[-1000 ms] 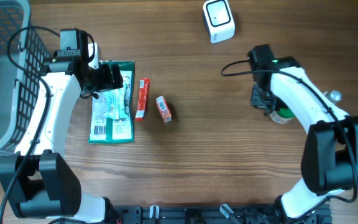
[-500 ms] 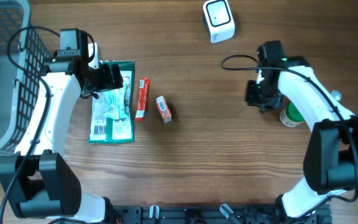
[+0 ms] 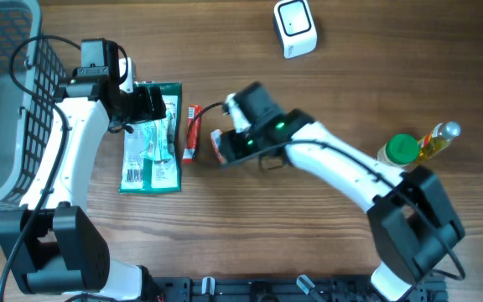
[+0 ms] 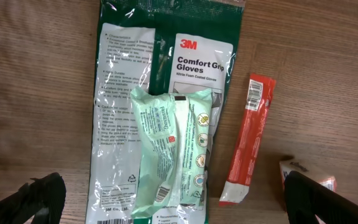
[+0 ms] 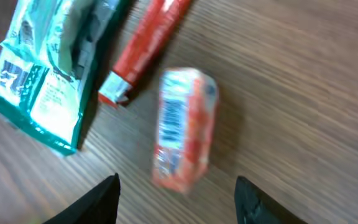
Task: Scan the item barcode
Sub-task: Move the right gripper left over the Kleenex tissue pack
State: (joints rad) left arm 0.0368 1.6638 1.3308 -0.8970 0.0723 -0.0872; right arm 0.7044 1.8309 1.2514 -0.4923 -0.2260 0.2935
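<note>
A small orange packet (image 5: 185, 127) with a barcode on its top face lies flat on the wooden table, just right of a red stick pack (image 5: 151, 34). My right gripper (image 5: 178, 181) hovers open right over the packet (image 3: 217, 144), one finger on either side, not touching it. The white scanner (image 3: 295, 28) stands at the table's far edge. My left gripper (image 4: 173, 180) is wide open above a green 3M glove pack (image 4: 123, 93) with a pale green wipes pouch (image 4: 173, 143) on top, and grips nothing.
A grey wire basket (image 3: 7, 101) stands at the left edge beside the left arm. A green-capped bottle (image 3: 399, 149) and a yellow bottle (image 3: 437, 139) are at the right. The red stick pack (image 3: 191, 132) lies between the glove pack (image 3: 151, 159) and the orange packet.
My right arm left the green-capped bottle at the right and swung across the table to the orange packet, its jaws opening on the way. The left arm has not moved.
</note>
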